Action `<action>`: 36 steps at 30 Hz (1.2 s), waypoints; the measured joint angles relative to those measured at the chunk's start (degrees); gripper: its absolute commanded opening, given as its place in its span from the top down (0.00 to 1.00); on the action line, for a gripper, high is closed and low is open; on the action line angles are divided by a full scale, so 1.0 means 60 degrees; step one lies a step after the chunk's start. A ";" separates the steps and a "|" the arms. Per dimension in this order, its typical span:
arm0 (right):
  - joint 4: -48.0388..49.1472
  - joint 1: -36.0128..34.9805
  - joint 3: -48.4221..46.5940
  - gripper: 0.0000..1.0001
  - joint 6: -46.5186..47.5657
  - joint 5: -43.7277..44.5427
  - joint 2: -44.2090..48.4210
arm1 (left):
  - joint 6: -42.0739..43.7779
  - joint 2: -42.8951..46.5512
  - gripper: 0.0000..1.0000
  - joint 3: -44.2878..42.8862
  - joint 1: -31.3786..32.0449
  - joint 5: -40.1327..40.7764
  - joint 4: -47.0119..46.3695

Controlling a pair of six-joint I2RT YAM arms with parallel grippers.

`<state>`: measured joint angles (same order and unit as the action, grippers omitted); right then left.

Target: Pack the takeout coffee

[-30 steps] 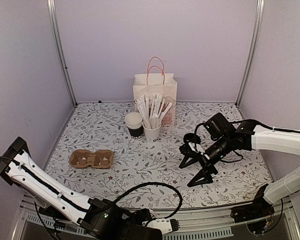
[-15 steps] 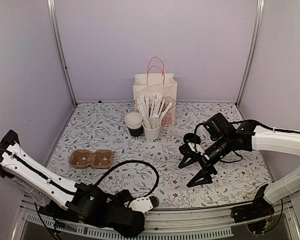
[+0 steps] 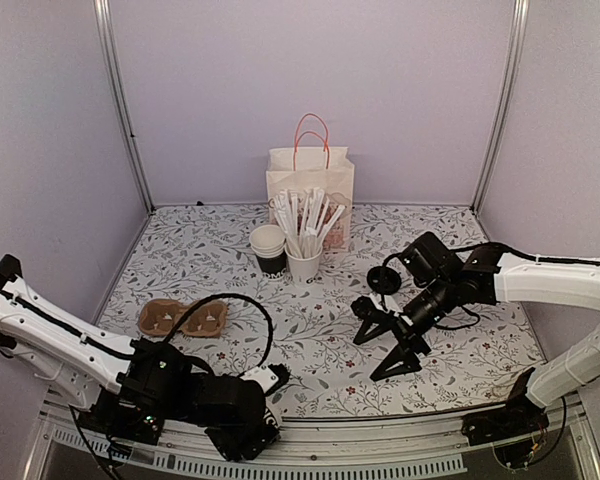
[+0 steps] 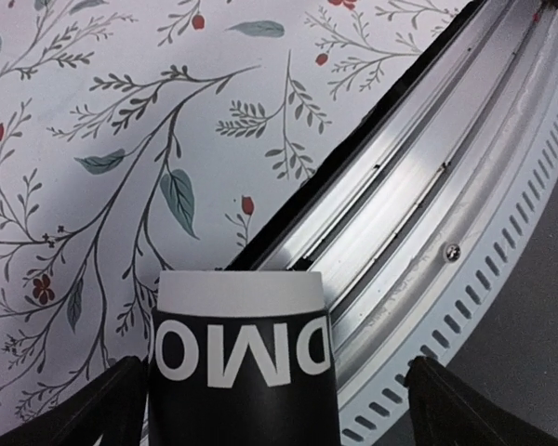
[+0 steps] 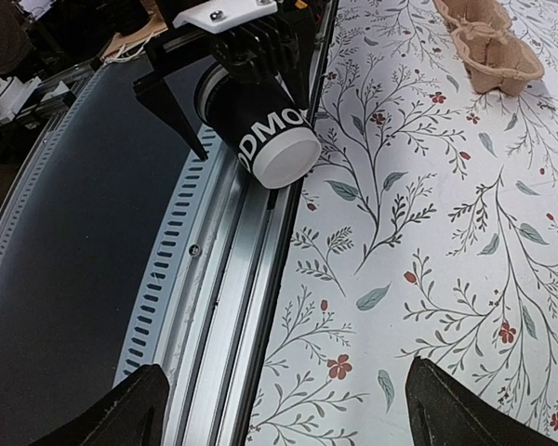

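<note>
The takeout coffee (image 4: 242,353) is a black paper cup with a white base and white letters. It lies on its side between the wide jaws of my left gripper (image 4: 274,372), base outward, over the table's front edge. It rests against one finger, with a clear gap to the other finger (image 4: 465,404). Its mouth is hidden. The right wrist view shows the same cup (image 5: 270,139) inside the left gripper (image 5: 237,121). From above, the left gripper (image 3: 263,385) sits at the front rail. My right gripper (image 3: 378,350) hangs open and empty over the table's right half, pointing at the left one.
A white paper bag with pink handles (image 3: 310,185) stands at the back. In front of it are a stack of lidless cups (image 3: 269,248) and a white cup of wrapped sticks (image 3: 305,262). A brown cup carrier (image 3: 183,317) lies left. An aluminium rail (image 5: 232,279) borders the front.
The left arm has swung left and up, bringing its gripper from below the front rail to the table's front edge. The right gripper has shifted slightly left.
</note>
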<state>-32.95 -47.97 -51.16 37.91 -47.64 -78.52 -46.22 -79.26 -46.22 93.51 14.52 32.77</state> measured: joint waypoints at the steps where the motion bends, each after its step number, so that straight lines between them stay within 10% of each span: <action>1: 0.0000 -0.0018 0.0000 0.08 0.0000 0.0004 -0.0025 | -0.0131 -0.0025 0.01 0.0036 -0.0062 -0.0142 -0.0004; 15: -0.0022 -0.0087 -0.0033 0.11 0.0022 0.0219 -0.0069 | 0.0372 -0.1494 0.22 -0.0525 -0.0692 -0.1290 0.0222; 36: -0.1016 0.0994 0.0630 0.08 0.1060 0.0678 0.0976 | 0.6178 -0.4579 0.00 -0.3599 -0.2506 -0.1902 -0.2656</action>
<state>-39.05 -42.00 -47.37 44.27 -43.57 -72.66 -9.15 -106.74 -67.81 78.48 3.11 16.84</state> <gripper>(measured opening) 0.909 0.995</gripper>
